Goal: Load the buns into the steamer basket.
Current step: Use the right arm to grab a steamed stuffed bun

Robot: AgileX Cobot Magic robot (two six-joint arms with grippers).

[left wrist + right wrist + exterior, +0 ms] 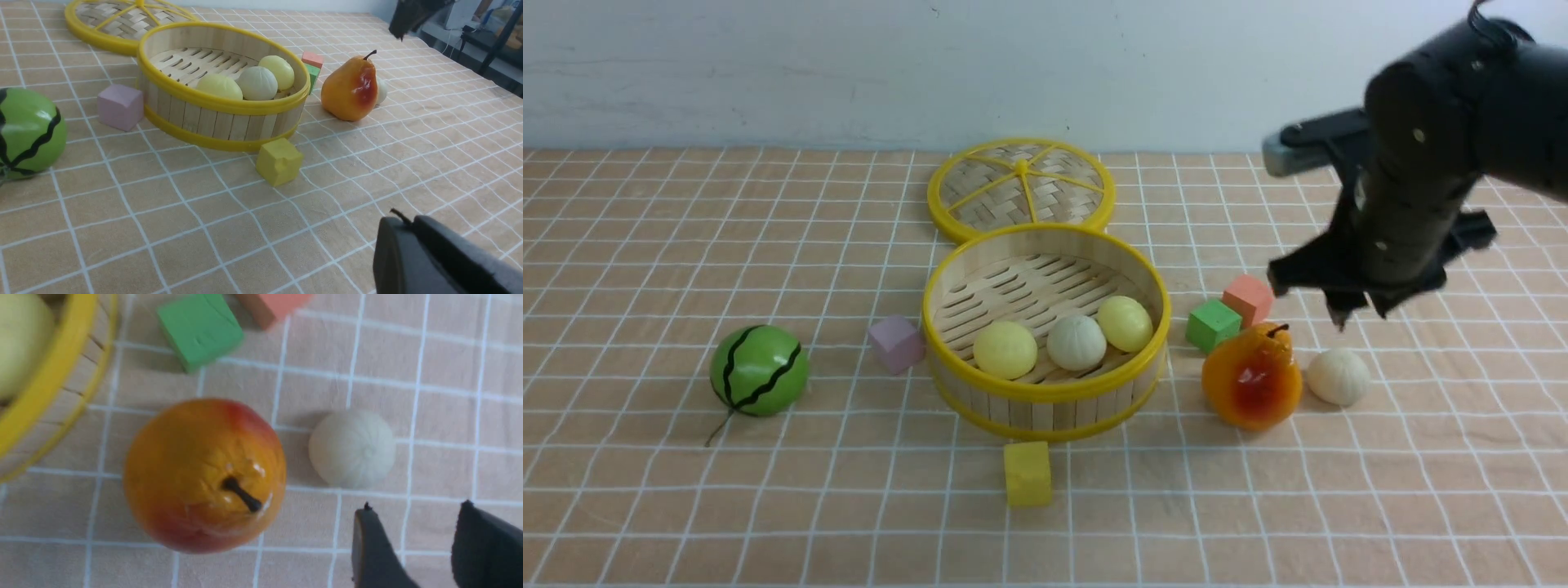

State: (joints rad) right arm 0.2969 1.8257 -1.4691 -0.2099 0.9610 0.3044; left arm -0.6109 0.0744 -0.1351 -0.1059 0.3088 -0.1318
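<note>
Fingers parted near bun, pear partly hides it from left wrist

Probably a lab, checked tablecloth, blank wall

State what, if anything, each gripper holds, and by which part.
Nothing is held. The right gripper stands open and empty near the off-white bun; the left gripper shows nothing in it.

Steamer basket: bamboo, yellow rims, upright.
Yellow buns: two, inside basket.
White bun: between them.
Outer bun: off-white, outside.
</note>
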